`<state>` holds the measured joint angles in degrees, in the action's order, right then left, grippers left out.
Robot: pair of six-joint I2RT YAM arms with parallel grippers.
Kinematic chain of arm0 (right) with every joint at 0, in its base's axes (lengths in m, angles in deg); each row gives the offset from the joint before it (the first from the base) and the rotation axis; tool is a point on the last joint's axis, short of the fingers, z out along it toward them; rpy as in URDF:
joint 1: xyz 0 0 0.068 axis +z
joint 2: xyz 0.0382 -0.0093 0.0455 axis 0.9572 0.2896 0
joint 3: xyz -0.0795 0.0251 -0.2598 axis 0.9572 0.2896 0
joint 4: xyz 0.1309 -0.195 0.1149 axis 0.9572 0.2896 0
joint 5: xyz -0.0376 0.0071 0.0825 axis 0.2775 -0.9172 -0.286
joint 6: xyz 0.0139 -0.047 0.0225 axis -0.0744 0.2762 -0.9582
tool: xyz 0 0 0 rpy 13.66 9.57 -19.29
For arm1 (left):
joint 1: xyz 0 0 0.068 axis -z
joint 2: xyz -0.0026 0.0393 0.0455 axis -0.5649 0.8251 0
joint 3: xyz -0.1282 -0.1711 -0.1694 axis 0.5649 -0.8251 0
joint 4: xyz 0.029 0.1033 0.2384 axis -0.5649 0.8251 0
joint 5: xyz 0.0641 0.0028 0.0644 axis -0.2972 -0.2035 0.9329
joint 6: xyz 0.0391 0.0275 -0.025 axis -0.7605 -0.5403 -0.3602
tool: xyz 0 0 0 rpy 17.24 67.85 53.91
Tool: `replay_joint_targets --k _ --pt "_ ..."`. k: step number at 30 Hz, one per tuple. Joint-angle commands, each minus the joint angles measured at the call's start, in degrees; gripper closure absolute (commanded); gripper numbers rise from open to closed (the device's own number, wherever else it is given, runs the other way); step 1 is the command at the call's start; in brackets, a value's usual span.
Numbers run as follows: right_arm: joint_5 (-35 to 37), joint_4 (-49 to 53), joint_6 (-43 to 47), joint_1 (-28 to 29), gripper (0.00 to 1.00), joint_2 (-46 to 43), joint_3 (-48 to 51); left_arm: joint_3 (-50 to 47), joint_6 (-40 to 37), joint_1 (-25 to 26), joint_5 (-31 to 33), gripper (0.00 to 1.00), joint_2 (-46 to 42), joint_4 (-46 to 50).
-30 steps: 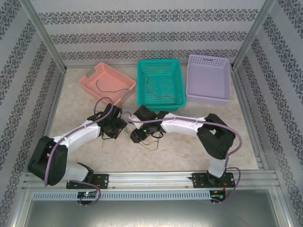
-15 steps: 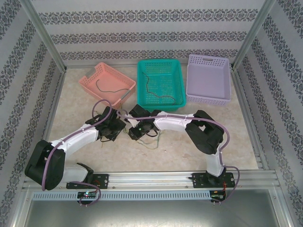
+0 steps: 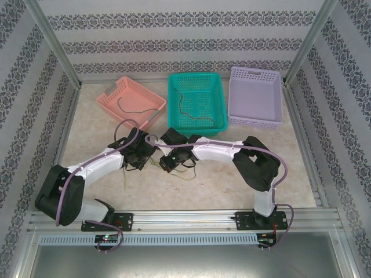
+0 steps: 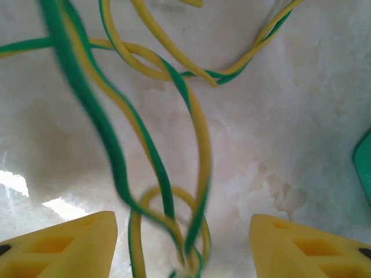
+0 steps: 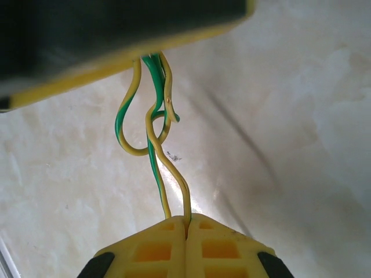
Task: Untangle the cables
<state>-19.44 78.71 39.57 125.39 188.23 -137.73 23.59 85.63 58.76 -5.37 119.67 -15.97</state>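
Top external gives me the count: two arms and three baskets along the far side of the table point(image 3: 278, 168), namely a pink basket point(image 3: 116, 92), a teal basket point(image 3: 174, 101) and a lavender basket point(image 3: 255, 72). One dark cable point(image 3: 130, 104) lies curled in the pink basket and a second dark cable point(image 3: 194, 116) lies in the teal one. The yellow-green cables point(image 3: 186, 172) sit as one small tangle on the bare table in front of the teal basket. The left gripper point(image 3: 149, 159) and right gripper point(image 3: 168, 164) meet head to head just beside it.

From up there I can't read the fingers or separate the strands, but the wrist cameras give me both. On the left wrist, the left gripper point(image 4: 182, 243) has its two yellow fingers point(image 4: 58, 243) standing well apart. The yellow-green cables point(image 4: 168, 191) loop down loosely through the gap, crossing one another several times, and I see nothing pinched. A sliver of teal shows at the right edge.

On the right wrist, the right gripper point(image 5: 186, 243) is pressed fully together. Two strands of the yellow-green cables point(image 5: 153, 145) run into the seam and are clamped there. They rise slack from the pinch into a loose tangle.
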Motion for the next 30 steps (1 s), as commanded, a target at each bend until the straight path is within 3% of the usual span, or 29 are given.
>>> replay_joint_targets --k 1,6,8,16,22,26,30 --pt "0.5 0.5 2.4 -0.5 1.00 -4.3 1.4 1.9 -1.0 -0.2 3.7 0.51 1.8 1.1" --pt "4.0 4.9 6.3 -1.5 1.00 -9.4 3.9 5.2 -5.0 -2.5 8.0 0.81 2.3 6.0" --pt "5.4 6.2 7.4 -3.2 1.00 -12.6 6.7 6.2 -6.6 -4.0 9.3 0.86 1.4 8.4" --pt "9.1 15.0 13.9 -9.0 1.00 -22.9 10.4 5.8 -10.0 -9.3 9.4 0.86 -2.2 11.9" --pt "12.9 18.6 13.9 -12.6 1.00 -27.6 10.8 5.3 -9.8 -10.4 9.5 0.86 -2.1 11.5" --pt "13.9 21.9 13.8 -14.3 1.00 -30.6 11.0 5.3 -9.5 -11.3 10.1 0.78 -2.0 10.8" --pt "7.9 22.2 13.5 -14.4 1.00 -31.6 10.7 6.1 -10.1 -11.7 9.7 0.69 -1.9 10.5"
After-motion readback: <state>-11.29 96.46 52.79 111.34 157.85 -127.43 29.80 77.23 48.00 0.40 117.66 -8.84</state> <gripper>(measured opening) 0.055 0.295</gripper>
